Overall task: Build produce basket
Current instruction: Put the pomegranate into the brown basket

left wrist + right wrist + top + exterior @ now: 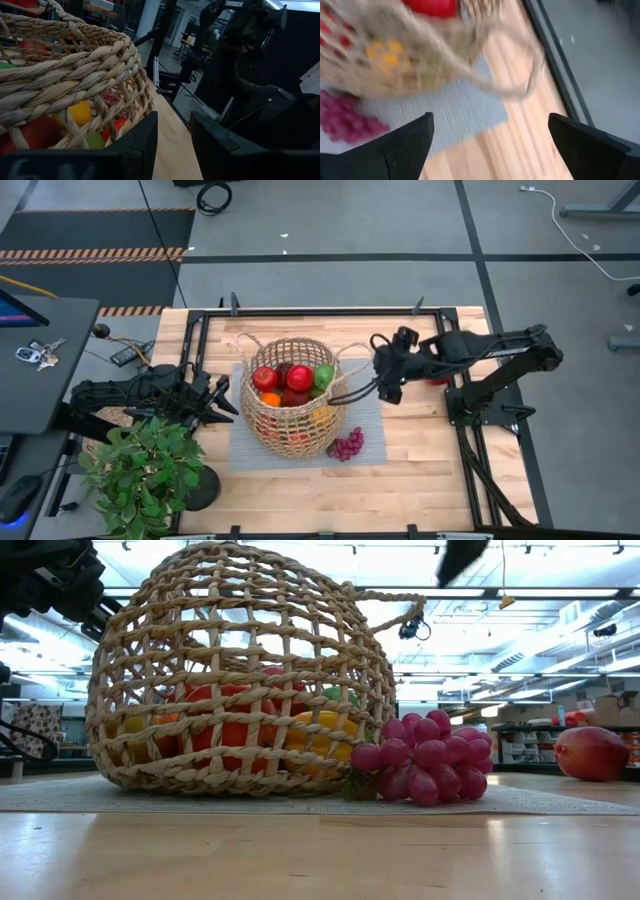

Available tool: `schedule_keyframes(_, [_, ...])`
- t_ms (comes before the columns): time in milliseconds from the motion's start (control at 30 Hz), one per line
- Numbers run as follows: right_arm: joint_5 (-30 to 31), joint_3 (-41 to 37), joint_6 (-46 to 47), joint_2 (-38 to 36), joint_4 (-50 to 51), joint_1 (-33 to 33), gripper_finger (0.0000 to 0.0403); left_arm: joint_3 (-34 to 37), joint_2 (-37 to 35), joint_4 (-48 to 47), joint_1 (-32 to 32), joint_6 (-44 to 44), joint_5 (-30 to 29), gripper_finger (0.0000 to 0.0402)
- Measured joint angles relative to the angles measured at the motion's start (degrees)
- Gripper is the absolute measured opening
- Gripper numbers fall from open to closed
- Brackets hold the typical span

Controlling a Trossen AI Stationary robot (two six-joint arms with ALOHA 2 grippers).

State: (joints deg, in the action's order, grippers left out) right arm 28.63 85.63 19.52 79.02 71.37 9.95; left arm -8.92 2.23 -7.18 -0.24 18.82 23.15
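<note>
Where the grey rectangular cloth mat [372, 442] is lying on the middle of the light wooden desk [430, 470], the scene is reading as follows.

Basket: the round tan open-weave wicker basket [292, 408] is sitting on the mat, upright on its base, so its mouth is facing up in the high view.

Handle: one thin loop handle [352, 352] is sticking out toward the right tool.

Produce inside: red toy apples [299, 377], a green toy pear [324, 375] and a small orange fruit [271, 399] are lying in the basket; a yellow piece [322, 723] is showing through the weave.

Grapes: the purple toy grape bunch [346, 445] is lying on the mat, touching the basket's side toward the front.

Stray fruit: a red toy apple [591, 753] is lying on the bare desk, well apart, toward the right edge.

Left tool [222, 402]: it is sitting just beside the basket's left wall, fingers [137, 145] narrowly parted, grasping nothing visible.

Right tool [385, 376]: it is hovering near the loop handle, released, jaws spread wide.

Plant: a leafy green potted plant [145, 473] is standing at the front left corner.
</note>
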Motion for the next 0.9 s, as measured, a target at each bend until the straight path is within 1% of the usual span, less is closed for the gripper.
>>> schedule_keyframes(100, [-1.5,-4.9,3.2,-0.2,2.1,0.0,0.0396,0.0,0.0,0.0,0.0,0.0,0.0,0.0121])
schedule_keyframes(200, [-1.7,-11.0,5.3,-1.9,2.2,0.0,0.0395,0.0,0.0,0.0,0.0,0.0,0.0,0.0121])
schedule_keyframes(333, [-1.9,-19.0,9.2,-6.0,1.8,-0.6,0.0392,0.0,0.0,0.0,0.0,0.0,0.0,0.0121])
schedule_keyframes(433, [-2.6,-24.9,12.3,-9.4,1.8,-2.3,0.0391,0.0,0.0,0.0,0.0,0.0,0.0,0.0121])
schedule_keyframes(500, [-1.8,-28.5,13.8,-11.6,1.7,-3.7,0.0391,0.0,0.0,0.0,0.0,0.0,0.0,0.0121])
schedule_keyframes(567, [-0.3,-31.6,15.2,-13.5,1.5,-5.5,0.0392,0.0,0.0,0.0,0.0,0.0,0.0,0.0121])
schedule_keyframes(633, [-0.2,-33.8,16.3,-15.1,1.4,-8.1,0.0395,0.0,0.0,0.0,0.0,0.0,0.0,0.0121])
schedule_keyframes(767, [-3.0,-36.7,17.0,-17.1,1.2,-14.2,0.0399,0.0,0.0,0.0,0.0,0.0,0.0,0.0121])
schedule_keyframes(900, [-4.2,-39.0,16.5,-17.2,0.4,-19.5,0.0399,0.0,0.0,0.0,0.0,0.0,0.0,0.0121])
